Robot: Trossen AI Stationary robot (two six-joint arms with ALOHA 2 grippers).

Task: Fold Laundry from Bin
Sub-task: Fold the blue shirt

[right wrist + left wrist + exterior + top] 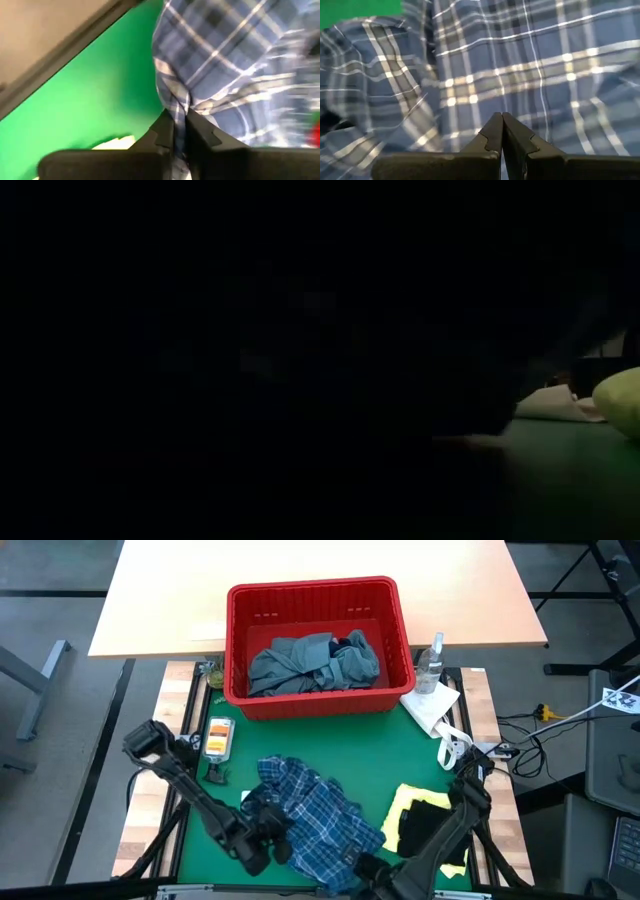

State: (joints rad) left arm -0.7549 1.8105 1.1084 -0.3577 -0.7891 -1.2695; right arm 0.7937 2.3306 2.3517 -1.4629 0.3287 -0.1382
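Overhead, the crumpled blue-white plaid shirt [318,822] lies on the green counter [330,745] below the red slotted plastic bin [318,645]; both claws are in view over cloth. Low view: nearly black. Left claw [502,131] pinched shut against plaid, grip unclear. Right claw [179,131] nips one thin fold, which could slip free when lifted.

Seen on/around table: 1 red bin [236,640]; 2 garments inside, 1 grey-blue [300,665], 1 dark navy [354,641]. On green mat: 1 plaid shirt [320,820], 1 yellow garment [407,802], 1 black item [420,825] on top of it. Also 1 spray bottle [432,662], 1 white cloth bag [430,705]. 2 arms, 2 grippers: left [501,131], right [180,131].
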